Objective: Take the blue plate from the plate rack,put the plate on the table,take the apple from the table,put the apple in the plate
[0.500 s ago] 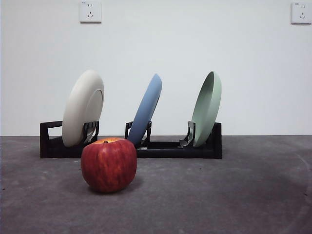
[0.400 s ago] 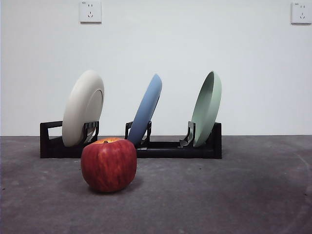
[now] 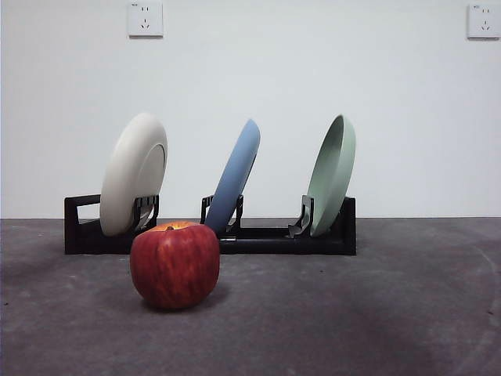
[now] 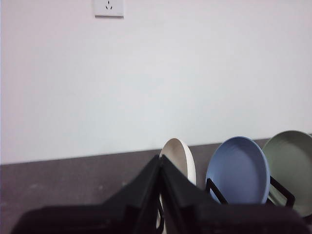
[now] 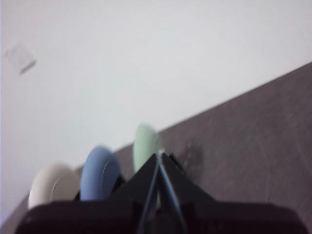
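Jaws pressed together on both grippers — left gripper and right gripper hold nothing, well back from the plate rack. The blue plate leans in the rack's middle slot, between a cream plate and a green plate. The apple sits on the table — in front of the rack.

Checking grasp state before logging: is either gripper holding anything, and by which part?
Nothing is held. The left gripper and right gripper are both shut on nothing; the blue plate sits in the plate rack.
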Controlling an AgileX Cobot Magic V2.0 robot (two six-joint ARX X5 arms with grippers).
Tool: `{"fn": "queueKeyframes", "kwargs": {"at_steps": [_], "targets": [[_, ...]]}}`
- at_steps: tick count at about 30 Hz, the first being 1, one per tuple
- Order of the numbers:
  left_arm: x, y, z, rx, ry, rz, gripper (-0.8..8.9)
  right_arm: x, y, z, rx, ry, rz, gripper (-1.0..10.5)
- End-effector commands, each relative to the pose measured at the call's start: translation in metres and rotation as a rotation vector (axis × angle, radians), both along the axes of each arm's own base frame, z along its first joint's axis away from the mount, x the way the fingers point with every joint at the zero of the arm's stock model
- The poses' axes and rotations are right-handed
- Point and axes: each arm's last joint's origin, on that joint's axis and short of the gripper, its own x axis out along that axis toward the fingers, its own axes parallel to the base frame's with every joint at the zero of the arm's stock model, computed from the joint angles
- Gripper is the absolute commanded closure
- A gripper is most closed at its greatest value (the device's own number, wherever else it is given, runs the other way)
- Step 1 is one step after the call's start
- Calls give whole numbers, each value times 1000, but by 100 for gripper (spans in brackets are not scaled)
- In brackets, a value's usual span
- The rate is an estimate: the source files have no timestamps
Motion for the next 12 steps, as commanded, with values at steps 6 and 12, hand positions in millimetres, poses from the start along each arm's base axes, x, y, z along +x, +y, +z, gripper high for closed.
{"fn": "queueKeyframes", "kwargs": {"at_steps": [6,12], "targets": [[50,-4,61,13,386,-11,821,22,3,41,-129,390,128,948],[99,-11,89,-9,595,-163,818,49,2,54,-138,625,155,948]]}}
